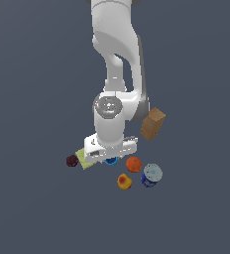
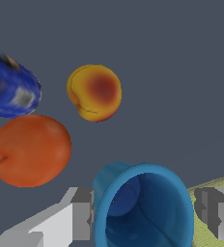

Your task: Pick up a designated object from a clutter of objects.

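The designated object, a small bright blue hollow cup (image 2: 143,212), stands upright between my two fingers, its mouth facing the wrist camera. My gripper (image 2: 144,212) is open and straddles it, one finger (image 2: 80,219) close against one side and the other finger (image 2: 215,212) close against the opposite side. In the exterior view only a sliver of the blue cup (image 1: 110,160) shows under the lowered gripper (image 1: 110,155). The rest of the clutter lies around it.
An orange ball (image 1: 133,163) and a yellow-red fruit (image 1: 124,181) lie near the cup. A blue-white can (image 1: 151,175) is at the exterior view's right. A yellow-green sponge (image 1: 86,158) and a dark maroon ball (image 1: 72,160) sit to the left. A brown box (image 1: 152,124) is behind.
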Controlling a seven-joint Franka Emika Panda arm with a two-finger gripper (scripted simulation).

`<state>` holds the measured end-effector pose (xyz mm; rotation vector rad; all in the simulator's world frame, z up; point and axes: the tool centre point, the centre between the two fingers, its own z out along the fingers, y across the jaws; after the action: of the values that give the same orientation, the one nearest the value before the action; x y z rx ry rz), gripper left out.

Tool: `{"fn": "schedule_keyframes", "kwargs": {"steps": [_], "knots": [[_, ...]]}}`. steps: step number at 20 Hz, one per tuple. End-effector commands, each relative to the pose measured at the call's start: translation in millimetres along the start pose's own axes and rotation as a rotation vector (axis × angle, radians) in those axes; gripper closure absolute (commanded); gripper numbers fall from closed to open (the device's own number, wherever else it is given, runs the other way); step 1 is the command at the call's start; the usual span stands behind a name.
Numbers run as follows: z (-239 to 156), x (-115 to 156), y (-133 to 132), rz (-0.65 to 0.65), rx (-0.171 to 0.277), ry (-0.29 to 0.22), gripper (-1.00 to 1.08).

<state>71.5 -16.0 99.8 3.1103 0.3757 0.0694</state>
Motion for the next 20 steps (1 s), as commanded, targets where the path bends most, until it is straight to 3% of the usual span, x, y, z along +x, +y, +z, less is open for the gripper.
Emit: {"fn": "schedule_keyframes", "kwargs": {"steps": [1,20], "knots": [[-17.3,-5.1,8.3,0.000,0.000,0.000,1.08],[-205.8,-63.0,99.6,-0.007,0.012,-0.030,1.08]]}}
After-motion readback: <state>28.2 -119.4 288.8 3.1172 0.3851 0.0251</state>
